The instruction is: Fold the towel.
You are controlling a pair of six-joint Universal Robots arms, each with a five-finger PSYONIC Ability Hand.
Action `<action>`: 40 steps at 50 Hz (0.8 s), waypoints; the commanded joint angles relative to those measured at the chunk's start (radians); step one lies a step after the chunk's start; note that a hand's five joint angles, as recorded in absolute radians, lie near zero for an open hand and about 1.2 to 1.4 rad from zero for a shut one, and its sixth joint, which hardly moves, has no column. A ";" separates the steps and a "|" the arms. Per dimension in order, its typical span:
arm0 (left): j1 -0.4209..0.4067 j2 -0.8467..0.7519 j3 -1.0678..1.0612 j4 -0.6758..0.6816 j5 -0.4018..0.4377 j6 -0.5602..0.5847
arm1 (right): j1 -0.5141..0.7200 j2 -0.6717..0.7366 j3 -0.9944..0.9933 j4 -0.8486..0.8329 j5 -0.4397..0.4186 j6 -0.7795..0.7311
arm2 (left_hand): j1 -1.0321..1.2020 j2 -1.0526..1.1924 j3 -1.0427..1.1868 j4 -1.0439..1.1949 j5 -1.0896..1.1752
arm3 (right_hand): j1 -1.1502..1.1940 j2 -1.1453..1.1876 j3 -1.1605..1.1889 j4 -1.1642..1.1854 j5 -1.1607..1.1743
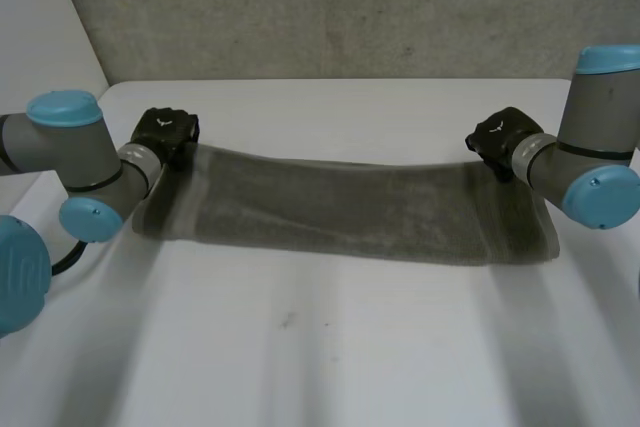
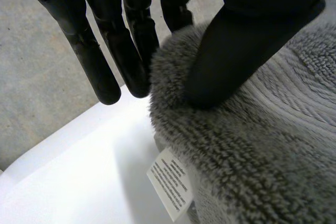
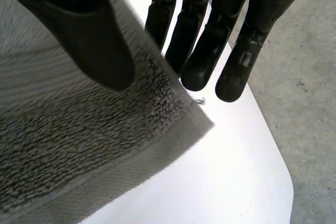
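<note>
grey terry towel (image 1: 350,209), looped pile with a flat woven hem; stretched out as a long band between the left hand (image 1: 165,132) and the right hand (image 1: 497,137); one corner pinched under the left thumb (image 2: 231,51), a white label (image 2: 170,182) hanging just below; the other end held between the right thumb (image 3: 89,40) and fingers (image 3: 205,51), its corner poking past the fingertips
</note>
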 commanded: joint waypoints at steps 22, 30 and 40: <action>0.010 0.570 -0.689 0.080 0.015 -0.213 | 0.006 -0.603 0.789 -0.250 0.044 0.245 | -0.797 -0.796 -0.820 -0.818 -0.819 | -0.805 -0.801 -0.824 -0.826 -0.818; -0.007 0.651 -0.906 0.276 0.013 -0.210 | -0.072 -0.611 0.984 -0.356 -0.013 0.242 | -0.797 -0.796 -0.820 -0.818 -0.819 | -0.602 -0.599 -0.621 -0.623 -0.615; -0.022 0.644 -0.929 0.324 0.013 -0.212 | -0.088 -0.481 1.029 -0.516 -0.034 0.232 | -0.797 -0.796 -0.820 -0.818 -0.819 | -0.393 -0.390 -0.412 -0.414 -0.406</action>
